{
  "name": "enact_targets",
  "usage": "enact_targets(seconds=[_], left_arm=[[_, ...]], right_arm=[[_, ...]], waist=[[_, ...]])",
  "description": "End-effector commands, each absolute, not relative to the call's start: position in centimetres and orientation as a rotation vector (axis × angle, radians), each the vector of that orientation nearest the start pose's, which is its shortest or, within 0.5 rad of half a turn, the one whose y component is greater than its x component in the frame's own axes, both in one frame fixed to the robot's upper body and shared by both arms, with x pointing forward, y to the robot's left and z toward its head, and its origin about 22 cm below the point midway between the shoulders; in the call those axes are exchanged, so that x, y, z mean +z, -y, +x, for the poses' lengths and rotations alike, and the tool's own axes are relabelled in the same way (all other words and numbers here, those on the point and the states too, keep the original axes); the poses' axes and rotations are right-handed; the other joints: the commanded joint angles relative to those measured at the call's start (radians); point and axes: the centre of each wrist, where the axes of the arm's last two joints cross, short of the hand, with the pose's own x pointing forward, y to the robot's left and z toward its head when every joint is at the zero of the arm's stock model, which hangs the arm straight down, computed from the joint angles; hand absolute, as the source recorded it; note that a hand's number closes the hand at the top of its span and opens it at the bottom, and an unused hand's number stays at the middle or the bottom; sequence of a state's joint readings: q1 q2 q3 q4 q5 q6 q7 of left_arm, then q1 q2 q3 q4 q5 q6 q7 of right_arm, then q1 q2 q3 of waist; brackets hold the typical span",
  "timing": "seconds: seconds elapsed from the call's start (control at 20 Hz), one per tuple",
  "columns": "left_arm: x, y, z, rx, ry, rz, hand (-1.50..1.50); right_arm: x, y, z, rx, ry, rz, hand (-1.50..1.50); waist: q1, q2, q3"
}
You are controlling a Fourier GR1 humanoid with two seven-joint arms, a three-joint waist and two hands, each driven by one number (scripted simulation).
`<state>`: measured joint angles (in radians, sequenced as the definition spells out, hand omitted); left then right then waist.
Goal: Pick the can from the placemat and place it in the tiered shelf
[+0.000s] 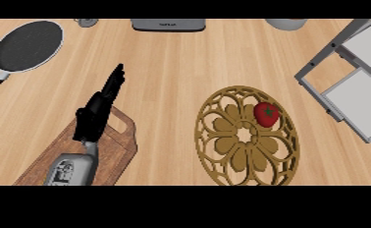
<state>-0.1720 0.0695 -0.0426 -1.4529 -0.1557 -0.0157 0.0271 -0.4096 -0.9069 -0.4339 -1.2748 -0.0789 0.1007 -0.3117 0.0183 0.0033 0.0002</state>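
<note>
- Far left, top: dark round pan (29, 45), grey rim, partly cut by the view's edge.
- Small grey item (87, 22) at top edge, just right of pan; can't tell what it is.
- Lower left: wooden cutting board (116, 148) w/ handle cutout, running off the bottom.
- Left hand (101, 106) above the board, grey forearm coming in from bottom; fingers straight, close together, pointing up and slightly right, holding nothing.
- Top centre: grey appliance (168, 24), only its front edge in view.
- Centre-right: round openwork placemat (217, 148), flower pattern, flat on counter.
- Red round obj w/ green top (267, 114) sits on placemat's upper right part, looks like a tomato, but is the can; nothing touches it.
- Top right: grey bowl-like item (286, 23), cut by edge.
- Far right: tiered shelf (340, 74), grey frame, pale panels, well apart from placemat.
- Right hand: not visible.
</note>
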Motion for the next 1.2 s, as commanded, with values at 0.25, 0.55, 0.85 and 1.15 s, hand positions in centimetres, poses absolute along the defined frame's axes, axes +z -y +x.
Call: enact_targets(seconds=[0.25,0.55,0.85,1.15], left_arm=[[2.4,-21.4,29.1,-0.263,1.575,0.098,0.00],[1.9,-22.3,28.5,-0.283,1.590,0.109,0.00],[3.3,-21.5,28.4,-0.259,1.577,0.099,0.00],[0.7,-21.0,28.7,-0.264,1.560,0.097,0.00]], right_arm=[[24.4,50.9,31.0,0.278,2.128,-0.765,1.50],[23.6,50.7,31.8,0.333,1.902,-1.123,1.50],[22.2,53.0,31.5,0.227,1.841,-1.116,-1.50],[22.9,54.0,31.5,0.111,1.905,-0.912,-1.50]], waist=[[-0.005,0.000,0.000],[0.012,0.007,0.000],[-0.003,0.000,0.000],[-0.008,0.000,0.000]])
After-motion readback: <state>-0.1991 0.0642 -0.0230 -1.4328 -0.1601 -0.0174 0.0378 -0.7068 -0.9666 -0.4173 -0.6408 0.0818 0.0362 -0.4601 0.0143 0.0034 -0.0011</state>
